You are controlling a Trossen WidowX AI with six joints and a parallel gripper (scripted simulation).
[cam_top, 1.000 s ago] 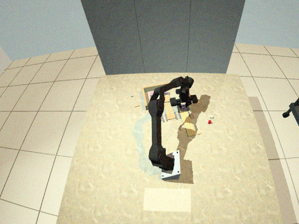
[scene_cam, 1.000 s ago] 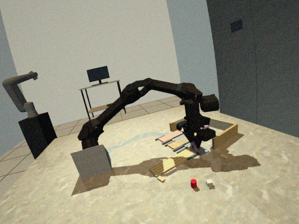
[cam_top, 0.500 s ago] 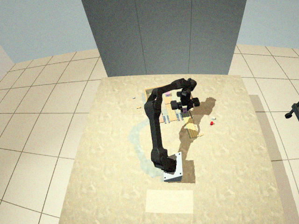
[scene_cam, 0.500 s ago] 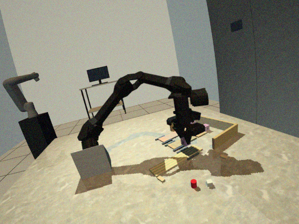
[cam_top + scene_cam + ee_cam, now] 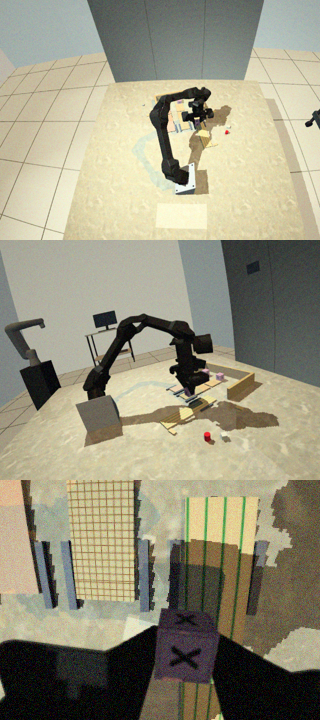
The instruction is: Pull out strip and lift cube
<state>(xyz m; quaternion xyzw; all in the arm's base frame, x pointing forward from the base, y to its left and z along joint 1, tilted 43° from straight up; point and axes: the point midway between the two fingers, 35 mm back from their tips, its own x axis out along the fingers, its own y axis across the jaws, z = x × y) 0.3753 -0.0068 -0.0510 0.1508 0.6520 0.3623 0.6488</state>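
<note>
From the top view, the pincer (image 5: 197, 121) hangs over the far part of the green-lined strip (image 5: 205, 138), a purple cube (image 5: 196, 119) between its fingers. The exterior view shows that cube (image 5: 188, 392) clamped at the fingertips, above the worktop (image 5: 258, 446) and the strip (image 5: 180, 415). At the wrist, the X-marked cube (image 5: 185, 651) sits gripped between both dark fingers.

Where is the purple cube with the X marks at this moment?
The purple cube sits between the fingers of the gripper, above the green-striped strip in the wrist view.
</note>
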